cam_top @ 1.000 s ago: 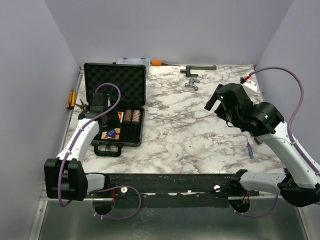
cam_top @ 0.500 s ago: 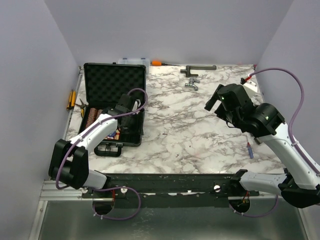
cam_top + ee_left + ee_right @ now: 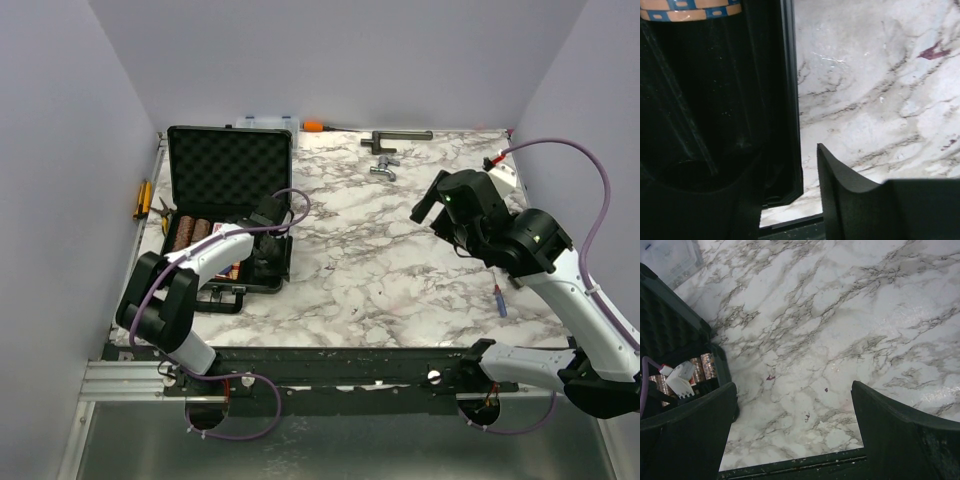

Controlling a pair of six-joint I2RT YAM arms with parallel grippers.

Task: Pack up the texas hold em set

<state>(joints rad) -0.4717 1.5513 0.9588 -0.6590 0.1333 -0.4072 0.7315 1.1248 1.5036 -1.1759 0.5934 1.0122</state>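
While your left arm lies across it, you've got 1 black case [image 3: 230, 165] open at the table's left side, lid behind the base and handle [image 3: 222, 296] toward you. 2 brown chip stacks [image 3: 191, 232] lie side by side at the base's left end; the arm hides most of the rest, so you get no count of cards or tokens. Your left claw [image 3: 266, 262] is down at the base's right wall [image 3: 790, 100]. It has 1 finger inside the case and 1 finger [image 3: 845, 195] outside, with the jaws partway apart. A sliver of marble table [image 3: 380, 260] shows between the outer finger and the wall, and nothing is gripped. Your right claw [image 3: 793, 385] hangs wide open over the marble, well right of the case, holding nothing. 1 clear organiser box [image 3: 266, 124] sits just behind the lid, and 1 pair of yellow-handled pliers [image 3: 145, 200] lies left of the case.
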